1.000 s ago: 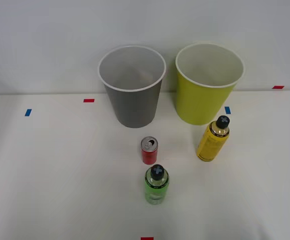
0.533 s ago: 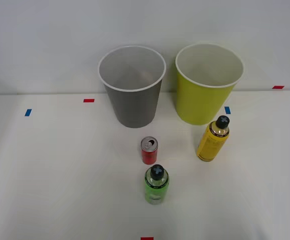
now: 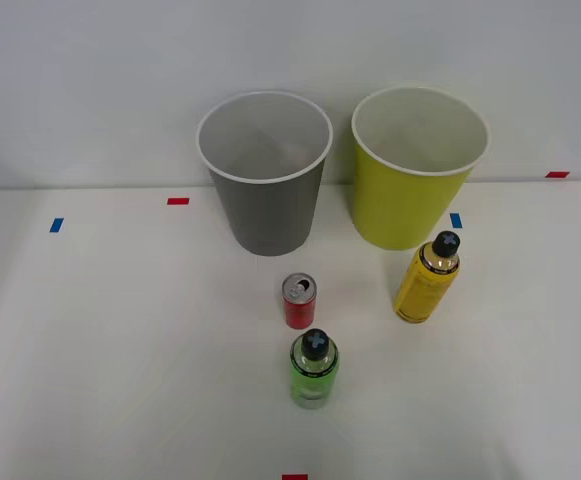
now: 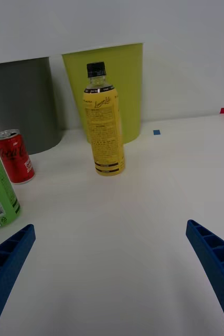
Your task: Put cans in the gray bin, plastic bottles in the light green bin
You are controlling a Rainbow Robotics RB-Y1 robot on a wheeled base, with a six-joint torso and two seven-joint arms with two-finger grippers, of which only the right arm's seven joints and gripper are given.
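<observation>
Red can (image 3: 299,300), green bottle (image 3: 313,369), yellow bottle (image 3: 427,277) upright before gray bin (image 3: 263,176), green bin (image 3: 417,170).

lab: taped markers (image 3: 178,201) on white table (image 3: 100,340)

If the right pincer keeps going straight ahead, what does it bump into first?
Most likely the yellow bottle, standing upright ahead of the open right pincer. Bare table lies between them, with the light green bin behind.

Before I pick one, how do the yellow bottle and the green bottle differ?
The yellow bottle is opaque yellow with a gold neck; the green bottle is about the same size and shape, with an opaque green label. The yellow bottle stands just in front of the light green bin; the green bottle stands nearer the robot, right in front of the red can. Both are upright, black-capped and on the table.
</observation>
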